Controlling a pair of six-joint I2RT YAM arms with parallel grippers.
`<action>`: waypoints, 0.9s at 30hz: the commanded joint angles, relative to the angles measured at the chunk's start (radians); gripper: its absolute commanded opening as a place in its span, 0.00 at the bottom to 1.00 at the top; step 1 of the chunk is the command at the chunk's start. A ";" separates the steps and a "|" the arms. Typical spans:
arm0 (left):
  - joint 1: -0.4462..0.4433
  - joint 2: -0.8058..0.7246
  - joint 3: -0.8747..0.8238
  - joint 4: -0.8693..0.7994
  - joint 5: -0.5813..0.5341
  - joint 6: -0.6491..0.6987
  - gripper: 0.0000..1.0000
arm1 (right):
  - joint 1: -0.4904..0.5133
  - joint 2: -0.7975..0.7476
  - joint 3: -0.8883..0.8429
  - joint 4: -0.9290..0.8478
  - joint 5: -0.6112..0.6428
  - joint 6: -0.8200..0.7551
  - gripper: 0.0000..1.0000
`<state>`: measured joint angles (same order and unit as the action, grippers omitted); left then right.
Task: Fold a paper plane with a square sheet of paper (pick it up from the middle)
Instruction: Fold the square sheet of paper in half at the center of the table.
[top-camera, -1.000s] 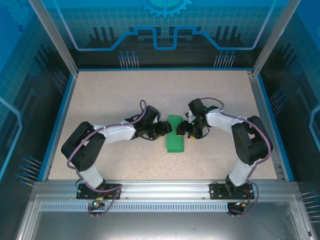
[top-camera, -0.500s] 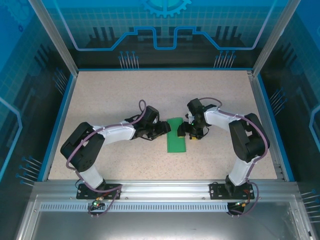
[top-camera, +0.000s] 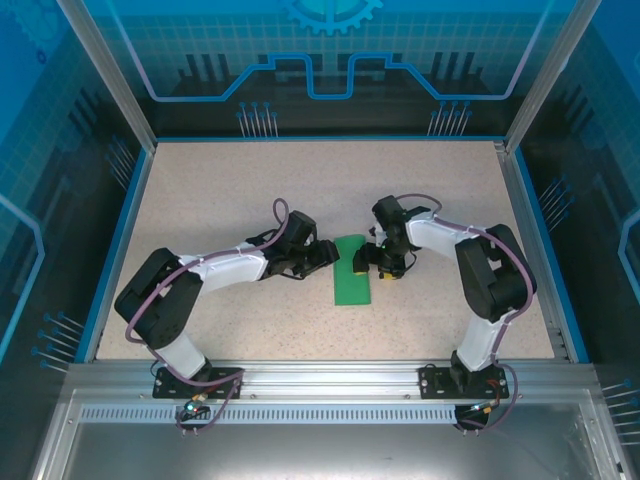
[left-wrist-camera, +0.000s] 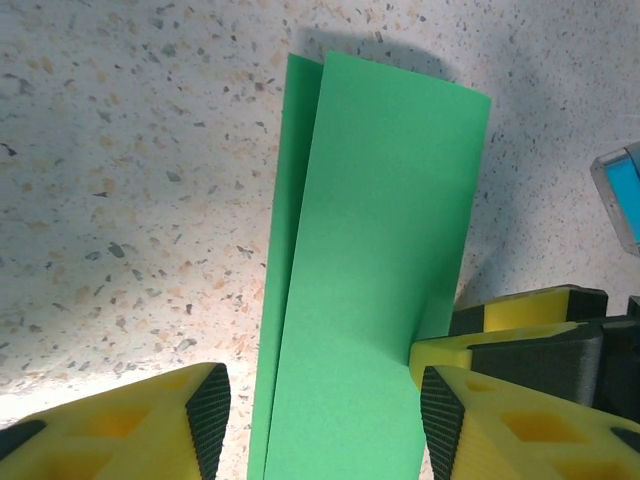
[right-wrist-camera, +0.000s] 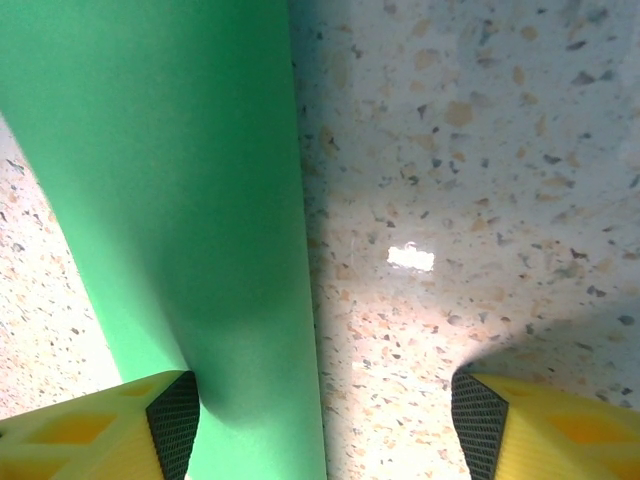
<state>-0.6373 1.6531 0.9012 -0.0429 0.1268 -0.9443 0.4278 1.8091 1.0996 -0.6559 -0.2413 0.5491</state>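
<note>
The square sheet of paper (top-camera: 352, 283) lies folded into a long green strip in the middle of the table, its upper layer slightly askew over the lower one (left-wrist-camera: 370, 250). My left gripper (top-camera: 329, 254) is at the strip's far left edge and stands open, with the strip (left-wrist-camera: 340, 400) running between its jaws (left-wrist-camera: 325, 425). My right gripper (top-camera: 361, 263) is at the far right edge, also open (right-wrist-camera: 325, 425). The strip's edge (right-wrist-camera: 200, 250) runs down about the middle of its gap, with bare table across the right half. One of its yellow fingers (left-wrist-camera: 520, 340) touches the strip.
Speckled tabletop (top-camera: 230, 190) stretches all round the paper. Blue rails (top-camera: 120, 240) and a metal frame (top-camera: 320, 375) border the table. The two arms bend inward from their bases at the near edge.
The right jaws have spread a little wider. The left arm's elbow has shifted slightly left. The paper looks a bit shorter and flatter than a second ago.
</note>
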 joint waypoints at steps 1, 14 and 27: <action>-0.007 -0.032 -0.016 -0.022 -0.017 -0.008 0.57 | 0.021 0.048 0.021 -0.008 0.026 -0.002 0.72; -0.007 -0.032 -0.015 -0.031 -0.018 0.000 0.57 | 0.037 0.096 0.045 -0.028 0.072 0.009 0.75; -0.007 -0.036 -0.016 -0.033 -0.015 0.000 0.58 | 0.050 0.139 0.069 -0.053 0.106 -0.002 0.76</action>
<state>-0.6373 1.6463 0.8948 -0.0475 0.1261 -0.9440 0.4606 1.8763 1.1858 -0.7479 -0.1799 0.5564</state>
